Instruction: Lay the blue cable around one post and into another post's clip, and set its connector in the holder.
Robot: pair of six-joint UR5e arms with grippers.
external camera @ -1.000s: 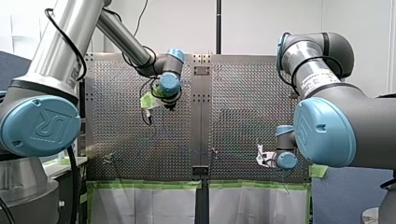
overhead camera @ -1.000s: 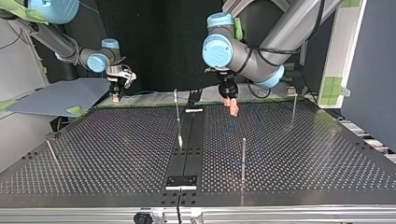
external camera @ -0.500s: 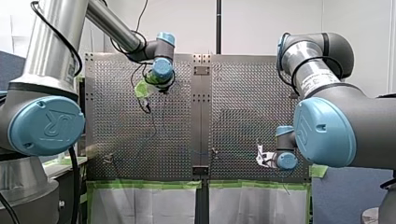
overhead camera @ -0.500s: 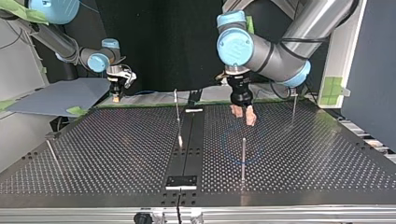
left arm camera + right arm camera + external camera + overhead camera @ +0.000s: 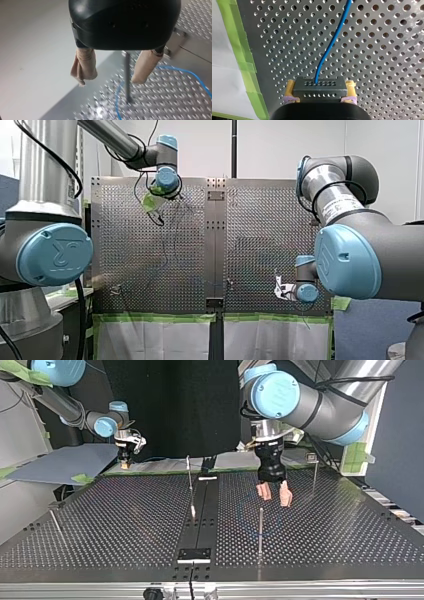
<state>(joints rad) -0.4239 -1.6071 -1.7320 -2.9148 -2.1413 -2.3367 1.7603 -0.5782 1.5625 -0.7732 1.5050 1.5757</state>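
In the right wrist view my right gripper is shut with its yellow pads on the grey connector. The blue cable runs out of the connector across the perforated plate. In the top view this gripper hangs at the far left edge of the table. My left gripper is open, with beige pads and nothing between them. It hangs above a thin metal post. In the left wrist view that post stands ahead of the fingers, and a loop of blue cable lies around its foot.
More thin posts stand on the perforated table: one near the middle, one at the far right, one at the near left. A small bracket sits on the centre strip near the front edge. Green tape lines the table edge.
My left arm has swung away from the table's far edge, toward the top view's camera and right, over the post with the cable loop. My right gripper has stayed still.
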